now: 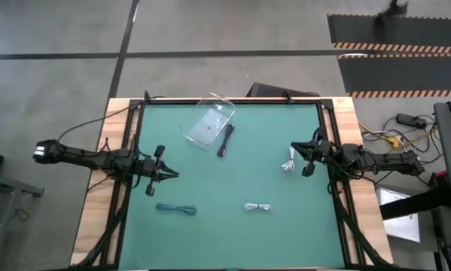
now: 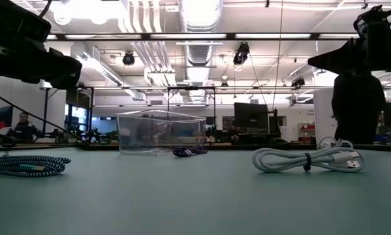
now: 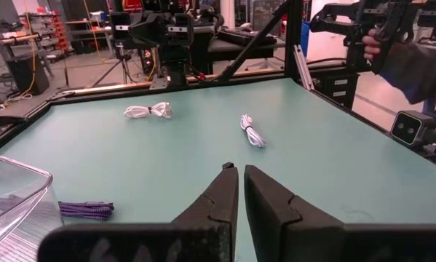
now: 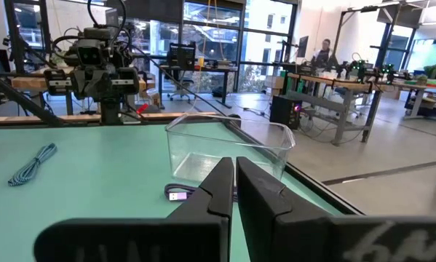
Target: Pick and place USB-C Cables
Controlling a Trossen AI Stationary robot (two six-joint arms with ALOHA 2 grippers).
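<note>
Four bundled cables lie flat on the green table. The dark purple cable [image 1: 225,141] [image 3: 86,210] rests beside the clear box [image 1: 207,123]. One white cable [image 1: 289,164] [image 3: 148,111] is just in front of my right gripper [image 1: 300,158], and the other white cable [image 1: 257,207] [image 2: 306,160] lies toward the near edge. The teal cable [image 1: 175,209] [image 2: 25,164] [image 4: 32,166] lies near my left gripper [image 1: 172,175]. Both grippers hover above the table, shut and holding nothing.
The clear box [image 2: 159,132] [image 4: 228,149] stands near the far edge, left of centre. A black frame [image 1: 233,100] borders the table. In the left wrist view a person's hand [image 3: 370,47] shows beyond the table's near-right corner. Bare green surface [image 1: 233,177] lies between the arms.
</note>
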